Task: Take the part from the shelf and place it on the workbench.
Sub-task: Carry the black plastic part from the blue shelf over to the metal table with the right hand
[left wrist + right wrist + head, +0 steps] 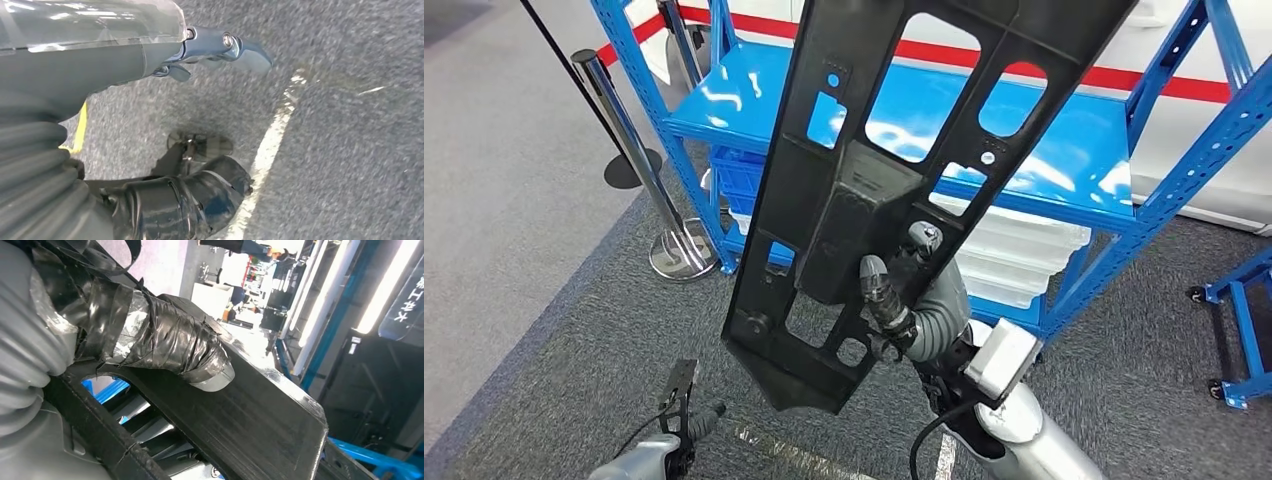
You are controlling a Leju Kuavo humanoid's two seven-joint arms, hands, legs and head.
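My right hand (902, 300) grips the long black plastic panel (864, 190), raised upright in front of the blue shelf (1064, 170). My left hand (686, 425) hangs low over the carpet, holding nothing; I cannot tell its finger spread.

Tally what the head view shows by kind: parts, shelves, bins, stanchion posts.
Black plastic part, held in the right hand: 1
Blue shelf racks: 2, the main rack and a second at the right edge
White bins, stacked, count unclear: at least 2
Blue crate: 1
Stanchion posts: 3
Total: at least 9
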